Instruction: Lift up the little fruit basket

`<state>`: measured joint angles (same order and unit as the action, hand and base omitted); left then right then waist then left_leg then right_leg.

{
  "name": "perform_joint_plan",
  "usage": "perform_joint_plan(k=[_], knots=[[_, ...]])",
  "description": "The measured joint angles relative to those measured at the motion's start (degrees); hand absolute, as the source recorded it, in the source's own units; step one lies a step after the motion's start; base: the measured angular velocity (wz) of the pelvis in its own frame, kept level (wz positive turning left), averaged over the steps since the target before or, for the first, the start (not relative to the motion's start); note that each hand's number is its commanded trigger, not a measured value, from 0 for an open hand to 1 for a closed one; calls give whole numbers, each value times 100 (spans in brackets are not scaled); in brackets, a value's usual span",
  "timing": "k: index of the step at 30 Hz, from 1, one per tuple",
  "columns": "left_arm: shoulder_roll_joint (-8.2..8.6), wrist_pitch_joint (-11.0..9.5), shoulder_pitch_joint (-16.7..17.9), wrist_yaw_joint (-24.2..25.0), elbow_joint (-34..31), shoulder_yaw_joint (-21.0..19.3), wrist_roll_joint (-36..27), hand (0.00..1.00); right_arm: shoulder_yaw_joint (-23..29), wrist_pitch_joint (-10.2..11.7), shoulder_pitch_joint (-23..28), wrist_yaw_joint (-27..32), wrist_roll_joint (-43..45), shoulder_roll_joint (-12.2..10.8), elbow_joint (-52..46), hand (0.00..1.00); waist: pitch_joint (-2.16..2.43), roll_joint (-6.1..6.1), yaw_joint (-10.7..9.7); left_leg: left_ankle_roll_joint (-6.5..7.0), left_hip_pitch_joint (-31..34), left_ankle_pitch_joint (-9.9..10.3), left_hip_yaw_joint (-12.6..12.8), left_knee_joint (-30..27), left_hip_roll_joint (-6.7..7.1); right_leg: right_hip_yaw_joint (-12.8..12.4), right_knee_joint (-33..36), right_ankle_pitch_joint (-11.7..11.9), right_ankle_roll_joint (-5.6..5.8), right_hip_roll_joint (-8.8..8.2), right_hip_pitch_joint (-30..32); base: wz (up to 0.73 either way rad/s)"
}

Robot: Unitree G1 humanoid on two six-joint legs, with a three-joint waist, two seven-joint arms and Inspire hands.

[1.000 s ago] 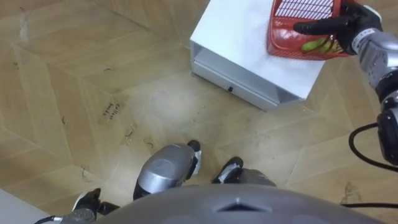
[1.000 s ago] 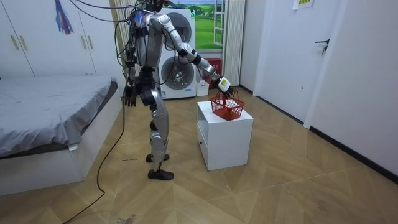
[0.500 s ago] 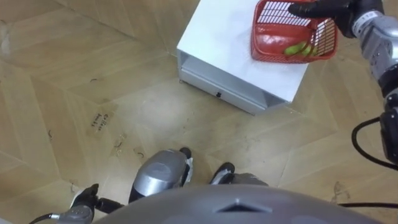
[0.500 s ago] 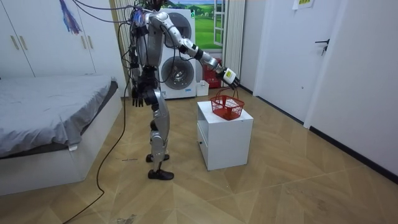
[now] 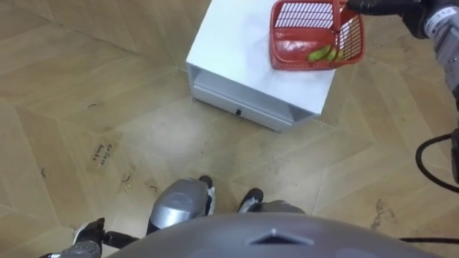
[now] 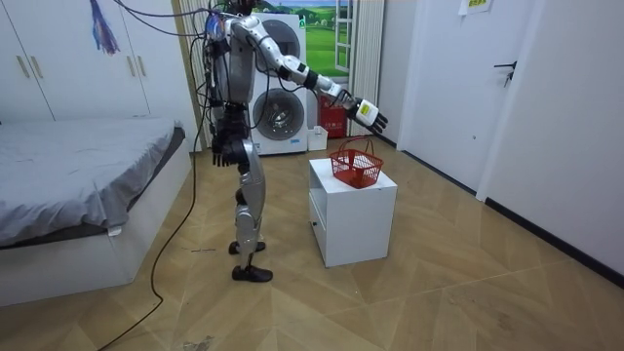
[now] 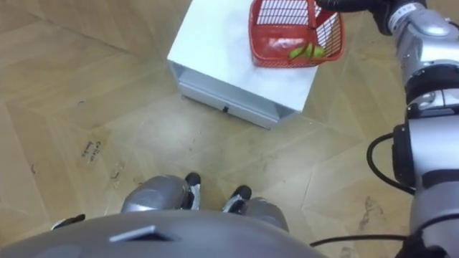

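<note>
A red wire fruit basket (image 5: 315, 36) stands on a white cabinet (image 5: 237, 50), its handle (image 5: 336, 14) upright. Green fruit (image 5: 323, 54) and something red lie inside it. My right hand (image 5: 384, 6) is stretched out over the basket's far side with its fingers straight and open. In the room view this right hand (image 6: 370, 114) hovers a little above the basket (image 6: 355, 168) and is apart from the handle. My left hand (image 6: 226, 148) hangs relaxed at my side. I stand upright about a step from the cabinet (image 6: 351, 214).
The cabinet has a drawer front (image 5: 244, 107) facing me. A bed (image 6: 78, 185) lies on the room view's left, and a washing machine (image 6: 278, 97) stands behind me. Open wood floor (image 5: 143, 107) spreads around the cabinet.
My right hand has risen from the basket's handle to a spot above it, fingers spread. The basket stays on the cabinet. The eye view has shifted.
</note>
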<state>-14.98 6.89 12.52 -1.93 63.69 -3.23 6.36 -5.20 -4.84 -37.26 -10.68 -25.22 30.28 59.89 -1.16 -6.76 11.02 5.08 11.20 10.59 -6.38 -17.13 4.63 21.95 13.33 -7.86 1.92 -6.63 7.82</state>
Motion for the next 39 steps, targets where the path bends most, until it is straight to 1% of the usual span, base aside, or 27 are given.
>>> perform_joint_plan(k=[1,5,6,8,10,12,13,14,15,16,18,19,20,21,22,23,24,26,27,28,29,30,31,33,35,37,39], knots=[[-3,7,-62,-47,57,-11,6,0,35,1,97,7,6,-1,-16,0,28,-5,-9,0,-37,0,38,7,0,-2,-30,3,4,1,-42,-6],[3,14,-112,-126,50,-141,10,0,330,-8,436,56,48,-2,-248,0,40,12,-69,0,-129,0,152,78,-31,-77,-77,22,15,26,-96,-9],[2,28,-111,-155,32,-180,9,0,402,-9,566,108,38,-3,-382,0,44,21,-91,0,-185,0,174,131,-50,-144,-83,37,11,51,-108,-16],[-2,40,-108,-192,31,-237,6,0,420,-8,696,213,34,-7,-433,0,58,53,-114,0,-282,0,258,184,-90,-164,-184,96,-4,97,-199,-19],[0,30,-104,-251,13,-251,7,0,467,17,879,311,58,-6,-488,0,93,104,-158,-3,-379,3,268,234,-120,-230,-304,156,-13,157,-312,-13],[48,9,-105,-332,-6,-353,9,0,723,74,1333,410,106,-30,-530,0,134,160,-222,-9,-539,-3,314,352,-128,-251,-367,179,-14,175,-438,-4],[64,6,-103,-370,-9,-371,9,0,821,74,1483,446,108,-48,-573,0,136,172,-254,-10,-569,-4,314,364,-128,-249,-367,179,-14,175,-465,0],[88,10,-87,-436,-11,-381,14,0,934,79,1772,500,124,-62,-640,0,149,197,-321,-10,-608,-4,312,388,-130,-290,-370,178,-12,182,-496,-5],[107,14,-73,-523,-45,-389,11,0,1055,109,2069,592,110,-108,-642,0,146,210,-400,-10,-666,-3,304,451,-132,-311,-385,177,-11,191,-545,-5],[112,14,-78,-554,-89,-392,8,0,1139,117,2222,655,109,-164,-625,0,146,210,-458,-10,-701,-3,303,466,-134,-319,-391,175,-8,197,-572,-10],[160,-31,-65,-751,-97,-422,-4,0,1318,124,2740,838,104,-378,-404,0,144,215,-551,-14,-825,0,406,558,-165,-438,-391,173,-6,227,-635,-20],[184,-63,-70,-793,-101,-450,-4,0,1333,124,2855,875,105,-426,-348,0,141,218,-583,-14,-849,1,432,571,-172,-465,-385,173,-6,231,-636,-22],[231,-137,-71,-872,-111,-495,-2,0,1341,124,3091,896,113,-503,-302,0,126,236,-635,-16,-874,2,470,592,-181,-466,-373,173,-6,235,-634,-16],[289,-203,-71,-917,-144,-630,-3,0,1414,138,3322,903,125,-591,-204,0,118,248,-729,-17,-894,5,481,628,-182,-468,-375,170,-2,236,-634,-11],[308,-234,-71,-928,-161,-687,-3,0,1493,138,3423,914,134,-646,-124,0,117,250,-774,-17,-900,5,482,640,-183,-472,-374,167,1,236,-633,-13],[344,-307,-74,-961,-189,-799,-2,0,1638,138,3570,936,152,-732,89,0,114,246,-811,-17,-948,5,548,673,-194,-520,-376,166,2,245,-634,-31],[370,-351,-70,-1012,-185,-868,12,0,1738,139,3705,966,143,-804,270,0,106,247,-808,-22,-1025,8,640,736,-211,-642,-378,164,0,268,-638,-38],[397,-362,-97,-1048,-186,-944,1,0,1778,176,4009,1054,104,-916,365,0,95,266,-854,-25,-1119,11,709,781,-223,-696,-379,162,0,278,-686,-26],[424,-395,-97,-1090,-180,-994,-1,0,1779,185,4133,1100,117,-1024,449,0,89,266,-905,-25,-1181,11,738,819,-223,-741,-380,154,2,283,-720,-16],[439,-407,-92,-1116,-181,-1001,-1,0,1779,185,4176,1117,128,-1092,500,0,90,265,-932,-25,-1208,11,755,839,-225,-755,-379,150,1,287,-729,-13],[474,-448,-97,-1144,-190,-993,0,0,1772,247,4222,1118,127,-1218,712,0,72,297,-991,-25,-1238,14,761,843,-225,-766,-393,150,1,290,-755,-5],[521,-487,-106,-1148,-218,-976,11,0,1764,253,4330,1120,123,-1358,835,0,82,296,-999,-24,-1259,21,762,847,-223,-774,-416,150,1,294,-782,0],[540,-505,-106,-1148,-232,-960,11,0,1763,253,4385,1125,138,-1441,865,0,80,298,-997,-26,-1270,22,767,853,-223,-781,-431,150,1,298,-796,-5],[554,-528,-100,-1144,-196,-869,15,0,1696,252,4515,1120,338,-1755,927,0,78,311,-997,-38,-1284,35,808,854,-241,-850,-448,155,-6,327,-795,-11],[573,-527,-100,-1144,-181,-849,15,0,1534,253,4547,1111,442,-1899,1020,0,81,326,-998,-42,-1289,37,817,853,-250,-891,-455,156,-8,340,-800,-3],[625,-526,-90,-1138,-174,-851,68,0,1482,266,4537,1067,822,-2048,1141,0,86,361,-1006,-45,-1290,39,820,848,-258,-905,-464,156,-9,350,-806,0],[672,-525,-76,-1135,-173,-851,78,0,1413,288,4525,1047,1029,-2119,1162,0,96,394,-1000,-48,-1295,41,830,843,-267,-906,-464,156,-9,356,-805,0]])
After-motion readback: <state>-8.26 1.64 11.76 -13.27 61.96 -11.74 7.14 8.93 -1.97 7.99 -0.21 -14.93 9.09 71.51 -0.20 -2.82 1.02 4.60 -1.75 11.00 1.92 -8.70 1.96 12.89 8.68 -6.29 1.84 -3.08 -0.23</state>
